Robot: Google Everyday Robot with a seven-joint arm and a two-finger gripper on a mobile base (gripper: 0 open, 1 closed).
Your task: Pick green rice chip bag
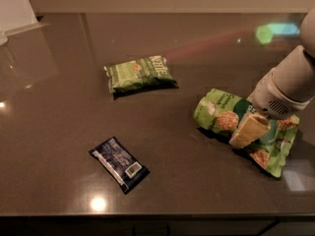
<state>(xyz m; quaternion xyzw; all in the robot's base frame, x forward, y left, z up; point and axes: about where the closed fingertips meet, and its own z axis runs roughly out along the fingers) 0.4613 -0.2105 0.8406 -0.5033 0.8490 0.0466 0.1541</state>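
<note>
The green rice chip bag (221, 113) lies flat on the dark table (59, 92) at the right. It is light green and crinkled, with pictures of round beige rice cakes. My gripper (249, 130) comes in from the right on a white arm (290, 85) and sits low over the middle of the bag, hiding part of it. I cannot tell whether it touches the bag. The bag rests on the table.
A smaller, darker green Kettle chip bag (140, 73) lies at the centre back. A small dark-blue wrapper (118, 163) lies near the front edge at the left. The table's front edge runs along the bottom of the view.
</note>
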